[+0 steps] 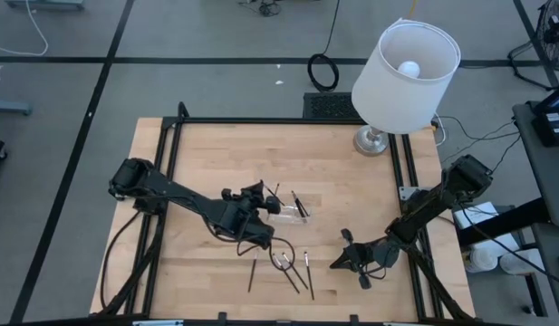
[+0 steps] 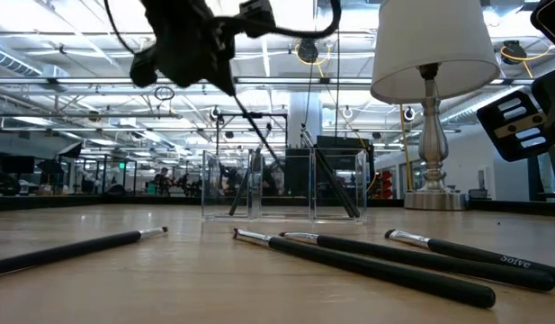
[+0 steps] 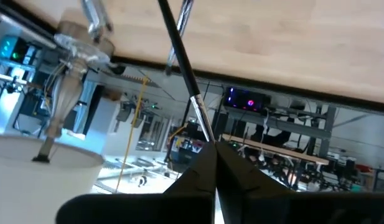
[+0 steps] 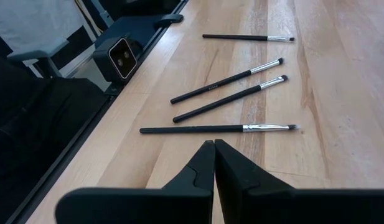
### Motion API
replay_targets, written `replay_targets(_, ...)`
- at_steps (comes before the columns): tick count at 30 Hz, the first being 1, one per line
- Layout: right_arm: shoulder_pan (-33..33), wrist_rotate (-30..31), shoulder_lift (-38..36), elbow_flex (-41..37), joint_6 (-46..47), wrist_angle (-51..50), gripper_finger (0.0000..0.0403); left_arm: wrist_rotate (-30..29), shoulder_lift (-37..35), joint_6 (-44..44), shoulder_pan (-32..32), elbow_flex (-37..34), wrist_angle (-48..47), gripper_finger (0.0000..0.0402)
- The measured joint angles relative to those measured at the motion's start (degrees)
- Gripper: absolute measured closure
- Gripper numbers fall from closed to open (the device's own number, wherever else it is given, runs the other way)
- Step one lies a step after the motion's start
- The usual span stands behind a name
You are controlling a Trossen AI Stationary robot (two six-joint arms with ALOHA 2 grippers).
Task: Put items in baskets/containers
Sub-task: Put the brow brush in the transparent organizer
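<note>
Here we see the left gripper point(image 1: 264, 194) raised above the table point(image 1: 351, 172), its fingers pinched on one thin brush point(image 3: 179, 46), which slants down from the fingertips toward the clear tray point(image 1: 288, 215) just beside it. In the low view the tray point(image 2: 286, 184) stands on the wood with a couple of brushes leaning inside, and the held brush point(image 2: 259, 130) angles down to it from the gripper above. The right gripper point(image 4: 213, 149) sits low near the table's front edge, closed on nothing; just ahead of its fingertips four brushes point(image 4: 232, 93) lie loose on the wood. A white lamp point(image 1: 401, 72) stands well beyond it.
</note>
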Motion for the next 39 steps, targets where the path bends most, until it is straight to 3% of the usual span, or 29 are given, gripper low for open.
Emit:
replay_targets(16,-0.04,1.57,0.02,0.00,0.01,0.90,0.0403,4.22,1.13,9.68,0.81,-2.85,13.75,0.0400)
replay_targets(28,-0.04,1.51,0.02,0.00,2.31,1.37,0.0403,3.99,8.17,11.14,0.73,-2.65,13.81,0.0399)
replay_targets(39,0.00,1.51,0.02,0.00,3.24,1.36,0.0403,2.51,8.05,12.63,0.73,-0.82,17.24,0.0397)
